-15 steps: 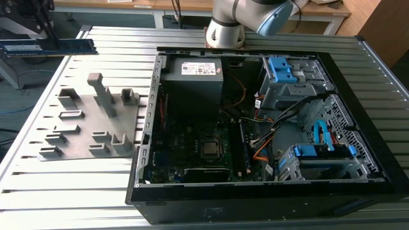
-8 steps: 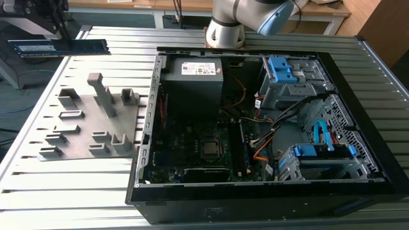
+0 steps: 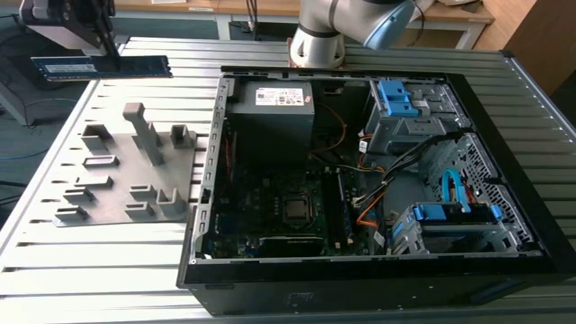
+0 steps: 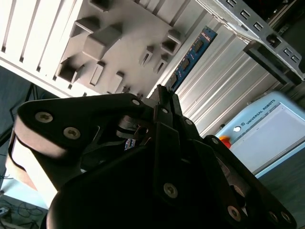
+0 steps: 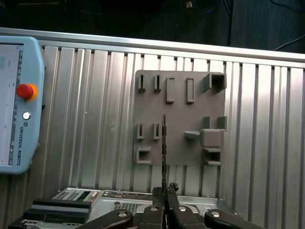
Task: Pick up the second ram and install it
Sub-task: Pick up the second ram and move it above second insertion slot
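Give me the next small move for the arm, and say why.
Probably carry the second ram sideways toward the exterior view's right, until it is above the open computer case. The gripper has its jaws shut on the stick, which hangs at the exterior view's upper left, lifted clear of the grey holder tray, while the motherboard lies inside the case.

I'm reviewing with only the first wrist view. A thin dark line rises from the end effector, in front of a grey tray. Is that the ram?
Observer: Yes. In the exterior view the end effector is shut on the second ram, a blue-green stick held level.
Operator: Is it over the computer?
Observer: No. It hangs above the slatted table, to the exterior view's left of the open computer case and apart from the holder tray.
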`<action>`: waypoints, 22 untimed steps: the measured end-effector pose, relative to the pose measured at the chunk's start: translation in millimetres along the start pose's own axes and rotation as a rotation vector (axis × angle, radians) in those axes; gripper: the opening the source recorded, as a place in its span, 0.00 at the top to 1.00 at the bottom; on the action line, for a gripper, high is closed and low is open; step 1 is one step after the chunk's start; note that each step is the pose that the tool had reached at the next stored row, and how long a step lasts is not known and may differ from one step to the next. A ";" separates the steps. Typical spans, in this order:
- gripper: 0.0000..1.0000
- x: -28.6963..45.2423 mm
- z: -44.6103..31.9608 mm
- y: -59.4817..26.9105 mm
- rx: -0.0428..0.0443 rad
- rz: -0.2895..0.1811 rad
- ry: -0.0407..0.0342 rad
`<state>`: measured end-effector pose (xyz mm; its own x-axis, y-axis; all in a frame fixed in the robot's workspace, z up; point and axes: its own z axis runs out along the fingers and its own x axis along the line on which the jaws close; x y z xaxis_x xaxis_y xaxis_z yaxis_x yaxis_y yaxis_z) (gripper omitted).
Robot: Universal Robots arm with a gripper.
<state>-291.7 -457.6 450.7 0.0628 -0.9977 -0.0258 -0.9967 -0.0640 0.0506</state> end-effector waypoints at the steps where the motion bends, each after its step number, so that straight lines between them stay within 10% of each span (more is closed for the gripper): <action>1: 0.86 0.2 -0.1 -2.4 0.0001 0.000 -0.0001; 22: 0.86 3.4 -2.5 -54.4 -0.0001 0.000 -0.0001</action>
<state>-237.2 -457.6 450.3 0.0627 -0.9977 -0.0259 -0.9967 -0.0640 0.0506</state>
